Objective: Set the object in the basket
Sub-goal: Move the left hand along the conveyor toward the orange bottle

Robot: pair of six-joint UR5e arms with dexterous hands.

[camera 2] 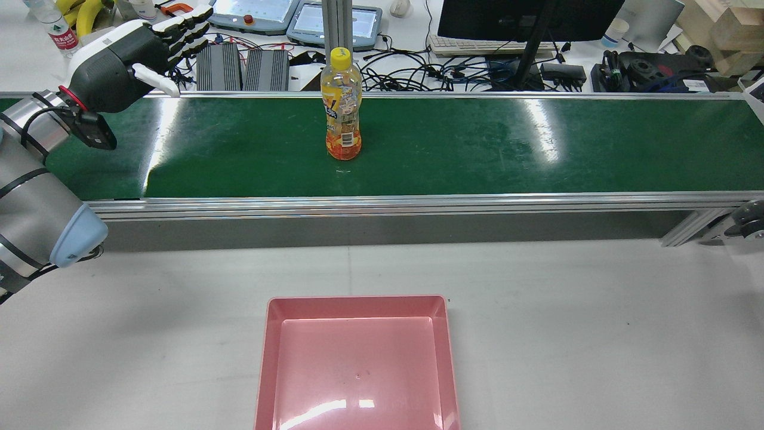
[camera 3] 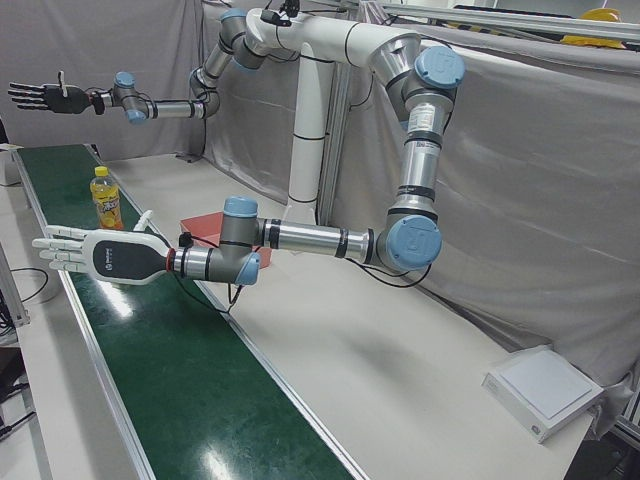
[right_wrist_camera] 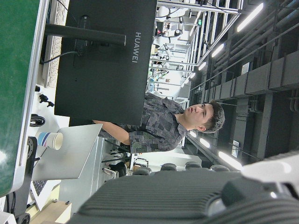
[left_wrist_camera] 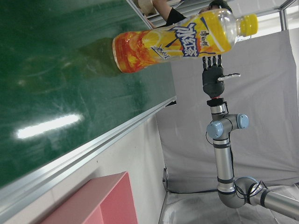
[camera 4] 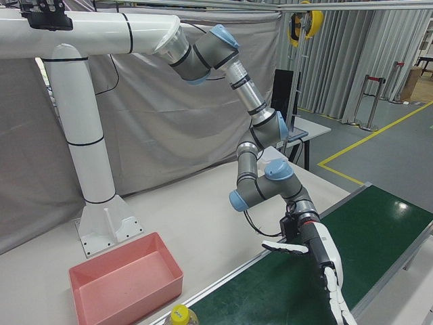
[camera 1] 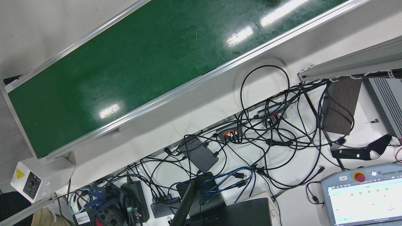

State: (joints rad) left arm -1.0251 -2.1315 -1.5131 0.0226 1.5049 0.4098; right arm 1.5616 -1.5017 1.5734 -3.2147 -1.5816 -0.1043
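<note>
The long green conveyor belt with aluminium rails runs across the white table, bare on both sides of the upright orange-juice plastic bottle with yellow cap at its middle. The shallow pink plastic basket sits nearer, apart. The left hand hovers over the belt's end, fingers spread, released; the right hand likewise.

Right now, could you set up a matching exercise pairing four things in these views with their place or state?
Things:
1. orange drink bottle
2. pink basket
3. left hand
4. right hand

Places or states:
A. lies empty on the white table
B. stands upright on the green belt
C. open above the belt's far end in the left-front view
D. open above the belt's left end in the rear view

Pairs: 1-B, 2-A, 3-D, 4-C
</note>
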